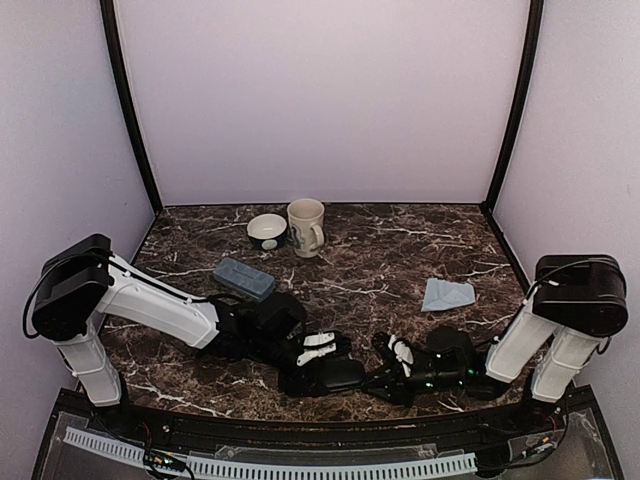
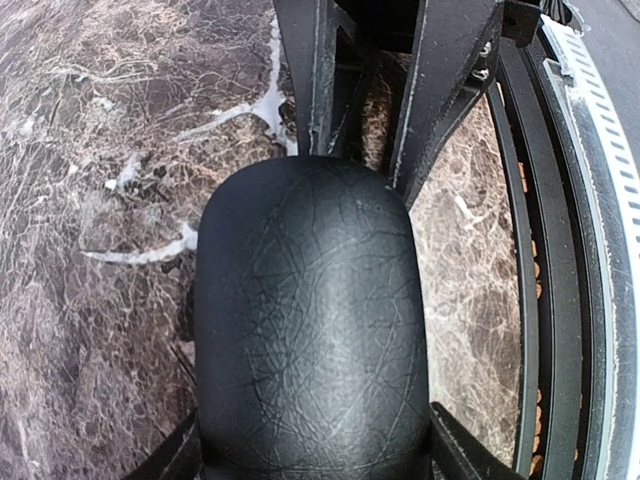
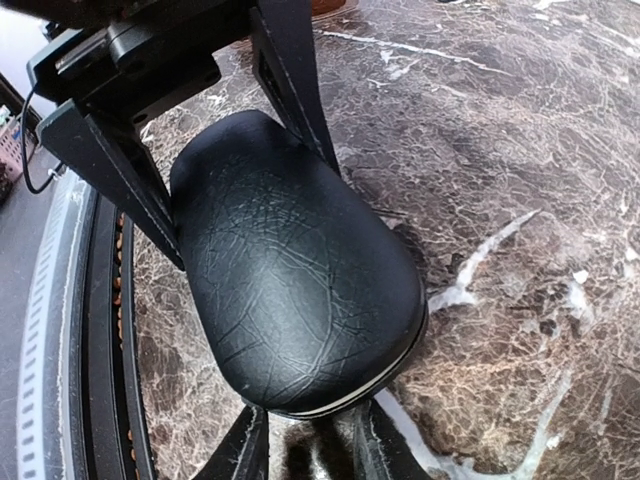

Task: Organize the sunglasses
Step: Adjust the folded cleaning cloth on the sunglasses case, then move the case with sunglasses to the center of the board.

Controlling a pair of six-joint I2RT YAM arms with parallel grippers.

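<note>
The black case point(image 3: 300, 290) lies at the table's point(image 1: 400, 250) near edge, about midway along it. The left gripper point(image 3: 257, 217) clasps one end. The right gripper point(image 3: 312, 430) stands narrowed at the other end, and I cannot tell whether it grips. No view shows the sunglasses.

Mug point(image 1: 305, 227) beside bowl point(image 1: 267, 231); black case point(image 1: 336, 376), grey-blue case point(image 1: 244, 279), cloth point(image 1: 447, 295).

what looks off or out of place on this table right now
Nothing is spilled or broken: the mug and bowl stand upright. The odd part is that no sunglasses show anywhere. The left gripper clamps the sides of the closed black case, with the right gripper at its end. The blue cloth lies crumpled.
</note>
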